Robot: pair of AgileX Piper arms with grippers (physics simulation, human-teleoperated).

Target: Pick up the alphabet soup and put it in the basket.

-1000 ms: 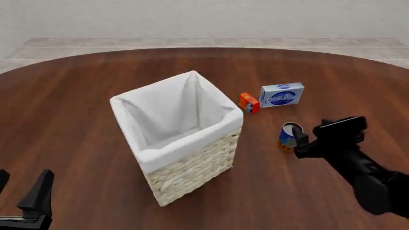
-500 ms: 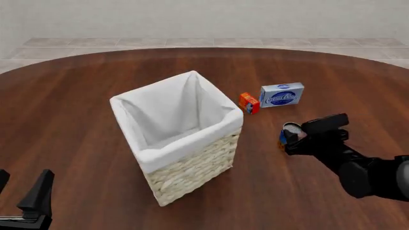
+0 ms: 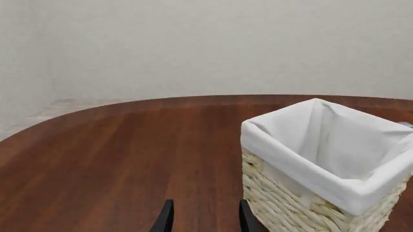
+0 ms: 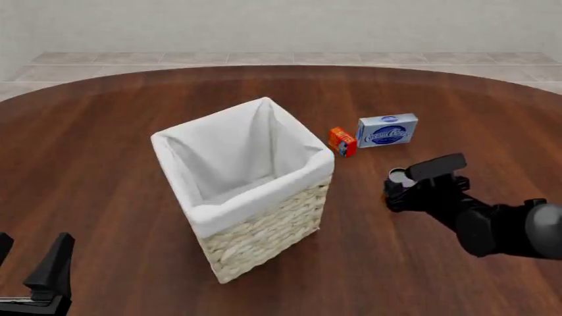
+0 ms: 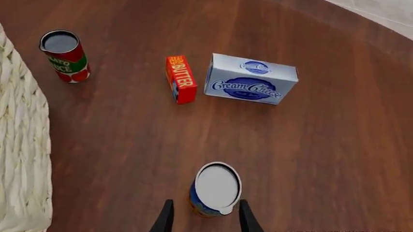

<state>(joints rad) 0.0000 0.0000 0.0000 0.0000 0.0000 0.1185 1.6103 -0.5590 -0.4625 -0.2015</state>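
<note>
At right of centre in the front view, the right gripper (image 4: 397,191) sits spread around the upright alphabet soup (image 5: 215,190), right of the basket (image 4: 263,227) on the tabletop (image 4: 114,131).

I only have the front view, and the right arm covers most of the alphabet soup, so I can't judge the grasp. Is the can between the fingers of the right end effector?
Observer: Yes. The right wrist view shows the alphabet soup upright between the fingers of the right end effector, which is open, with a gap on one side of the can.
Operator: Is anything hidden behind the basket?
Observer: A red tomato sauce can stands upright close to the wicker wall of the basket.
Operator: And the left arm?
Observer: Its wrist view shows the left end effector open, with nothing between its fingers.
</note>
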